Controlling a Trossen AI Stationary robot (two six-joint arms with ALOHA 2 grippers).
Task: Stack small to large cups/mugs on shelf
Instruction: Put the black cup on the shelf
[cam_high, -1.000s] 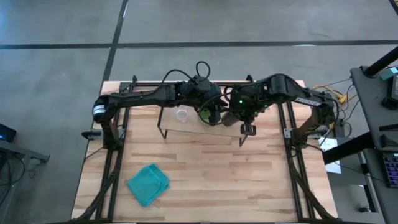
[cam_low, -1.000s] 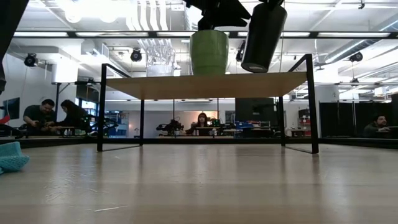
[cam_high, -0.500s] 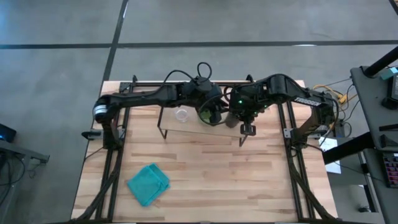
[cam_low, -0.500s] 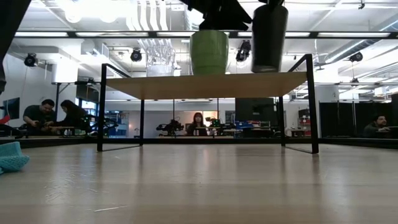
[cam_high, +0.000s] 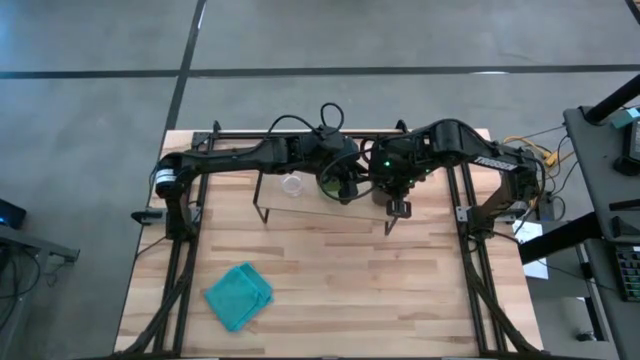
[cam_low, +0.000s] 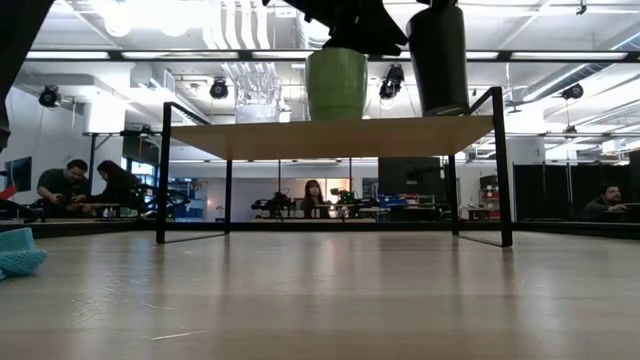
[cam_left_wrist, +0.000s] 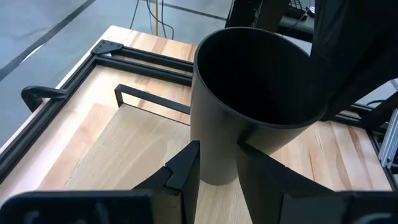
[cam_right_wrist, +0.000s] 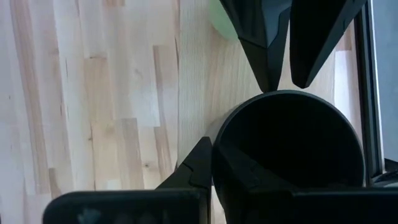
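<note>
The shelf (cam_low: 330, 137) stands at the table's far middle on thin black legs. The light green mug (cam_low: 336, 84) stands upright on its board. The clear glass cup (cam_high: 292, 184) sits on the board to the mug's left. The black cup (cam_low: 437, 60) is upright at the board's right end, and I cannot tell whether its base touches the board. My right gripper (cam_right_wrist: 214, 155) is shut on this cup from above. My left gripper (cam_left_wrist: 217, 155) hovers narrowly open between mug and black cup, with its fingertips (cam_right_wrist: 272, 84) close to the cup's rim. Whether they touch it does not show. My right gripper holds the black cup by its rim (cam_right_wrist: 217, 140), one finger inside the cup and one outside. The fingers come from above, pointing down. The cup stands upright below them, with its base at the level of the shelf board.
A teal cloth (cam_high: 238, 295) lies on the table's near left part. The two arms crowd together above the shelf's right half. Bare wooden tabletop (cam_high: 400, 290) stretches between the shelf and the near edge. People sit in the room beyond the table.
My right gripper has turned the black cup from tilted to upright. It has carried the cup a little toward the shelf's right end and down toward the board. The green mug and the glass cup have stayed in place.
</note>
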